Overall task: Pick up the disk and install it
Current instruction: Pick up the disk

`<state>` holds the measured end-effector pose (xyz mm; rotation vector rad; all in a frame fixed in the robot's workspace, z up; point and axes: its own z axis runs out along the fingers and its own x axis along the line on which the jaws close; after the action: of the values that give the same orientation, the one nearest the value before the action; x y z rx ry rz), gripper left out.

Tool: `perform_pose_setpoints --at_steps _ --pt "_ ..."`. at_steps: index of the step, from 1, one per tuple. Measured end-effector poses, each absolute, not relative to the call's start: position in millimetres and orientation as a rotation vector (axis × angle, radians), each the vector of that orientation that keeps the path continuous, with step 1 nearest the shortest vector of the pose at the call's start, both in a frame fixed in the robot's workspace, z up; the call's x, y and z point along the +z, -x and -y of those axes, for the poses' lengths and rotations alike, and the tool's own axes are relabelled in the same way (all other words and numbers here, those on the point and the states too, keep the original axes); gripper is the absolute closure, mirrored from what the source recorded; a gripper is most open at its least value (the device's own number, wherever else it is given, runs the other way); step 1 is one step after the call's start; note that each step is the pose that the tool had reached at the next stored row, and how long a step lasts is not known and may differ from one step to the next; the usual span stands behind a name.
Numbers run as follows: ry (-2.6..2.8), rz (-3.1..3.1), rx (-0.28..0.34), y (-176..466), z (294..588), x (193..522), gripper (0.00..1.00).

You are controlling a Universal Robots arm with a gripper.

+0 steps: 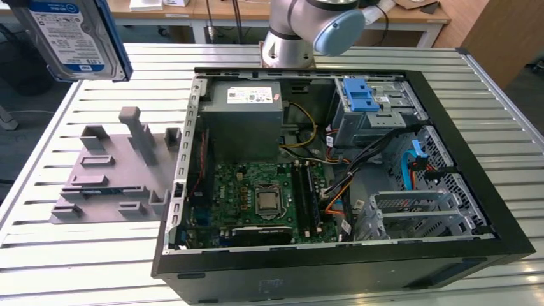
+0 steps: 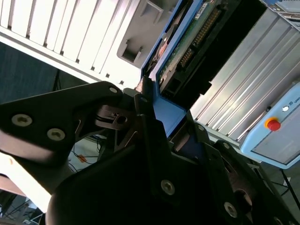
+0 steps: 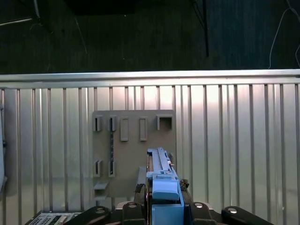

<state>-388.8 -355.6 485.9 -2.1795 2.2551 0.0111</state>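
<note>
Silver slats make up the big table (image 1: 68,255), and everything sits on it. The biggest thing there is the black computer case (image 1: 476,252), lying on its side with its lid off, so you can see the green board (image 1: 264,194) and the grey power box (image 1: 246,105) inside. The robot arm (image 1: 314,25) stands behind the case. On the exterior view's left, beside the case, lies a flat grey plate (image 1: 93,185) with little holders sticking up from it.

The disk (image 1: 72,38) is up in the air at the exterior view's top left, well apart from the case. In the first wrist view it hangs edge-on over the grey plate, blue frame toward the camera. The claw (image 2: 166,110) is squeezed tight on the disk's blue edge, one black finger on each side (you can see this in both wrist views).

So the picking-up part looks done, and the putting-in part is not done yet. The empty, open grey cage looks like the disk's home, though I can't be sure. Getting it there would call for a long carry across the case and a straight, careful line-up, without bumping the wires.
</note>
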Motion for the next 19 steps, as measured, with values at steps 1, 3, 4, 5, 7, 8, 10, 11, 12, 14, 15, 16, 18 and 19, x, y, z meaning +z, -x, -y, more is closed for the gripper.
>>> perform_pose_setpoints --at_steps 1,3,4,5,7,8,10,11,12,14,15,16,18,19 --pt "2.18 -2.255 0.011 387 357 486 0.63" --pt "2.18 -2.256 0.012 383 358 486 0.63" --pt "2.18 -2.256 0.013 382 359 486 0.63" --pt "2.18 -2.256 0.013 380 360 486 0.63" --pt "2.181 -2.257 0.014 376 362 486 0.63" --pt "2.181 -2.257 0.015 374 362 486 0.63" --pt "2.181 -2.257 0.015 370 364 486 0.63" --pt "2.182 -2.257 0.016 368 364 486 0.63" --pt "2.182 -2.257 0.016 366 365 486 0.63" --pt "2.182 -2.258 0.016 363 366 486 0.63" --pt "2.182 -2.258 0.017 361 366 486 0.63" --pt "2.182 -2.258 0.017 359 367 486 0.63" --pt "2.183 -2.258 0.018 355 367 486 0.63" --pt "2.183 -2.258 0.018 353 368 486 0.63"
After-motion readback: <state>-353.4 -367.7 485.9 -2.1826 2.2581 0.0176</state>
